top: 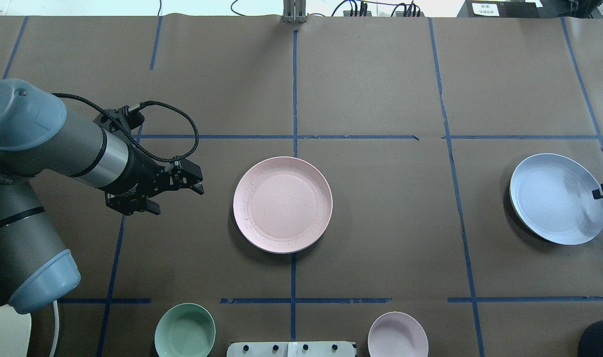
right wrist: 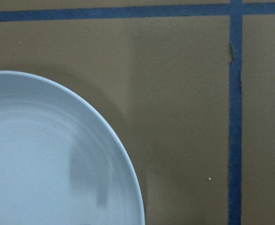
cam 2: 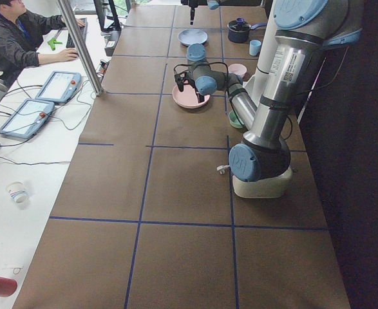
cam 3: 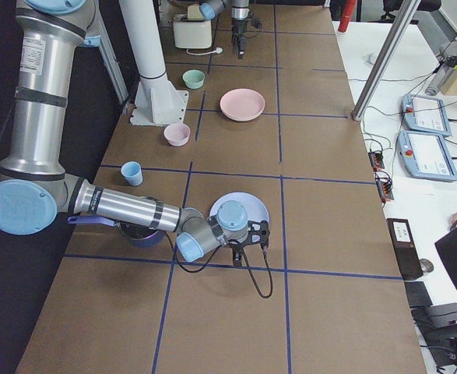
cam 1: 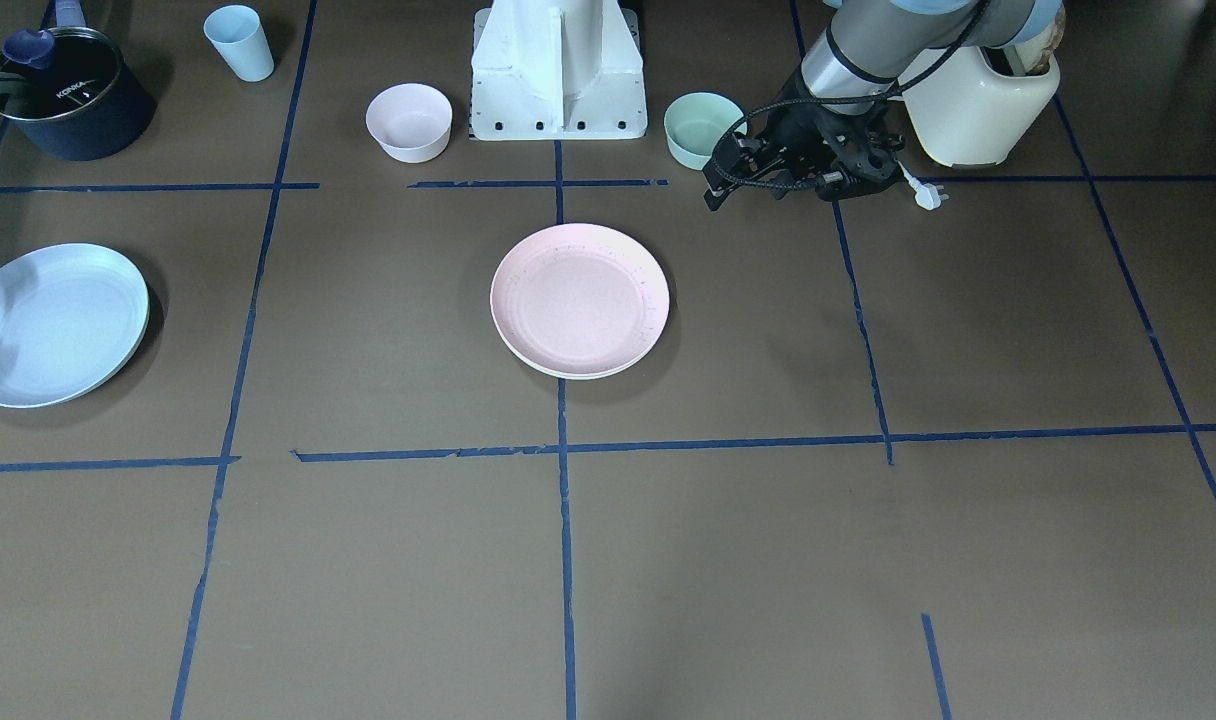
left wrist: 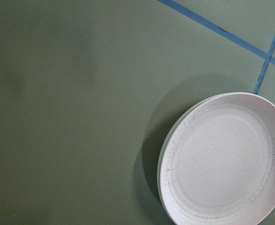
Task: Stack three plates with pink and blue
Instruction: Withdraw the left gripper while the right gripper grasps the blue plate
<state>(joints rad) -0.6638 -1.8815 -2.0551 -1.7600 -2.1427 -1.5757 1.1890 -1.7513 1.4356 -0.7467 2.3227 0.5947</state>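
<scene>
So pink [top: 282, 204] is already sitting on the cream plate [cam 1: 580, 375]. You can see the pale rim poking out underneath, so that's 2 of 3 imo. That pair lies ahead of your L gripper [top: 195, 182], near but not touching. It's holding nothing afaict, and the jaws are wide open tbh.

That leaves blue [top: 554, 198], well apart from the other two. Your R gripper [top: 599, 193] is right at its rim, tip over the plate's edge. Prob set up for a rim pinch, since a shallow plate gives nothing else to grab. Those jaws aren't on the rim, just hovering. L sits off to the side, I'd guess so R has room to bring blue over.
</scene>
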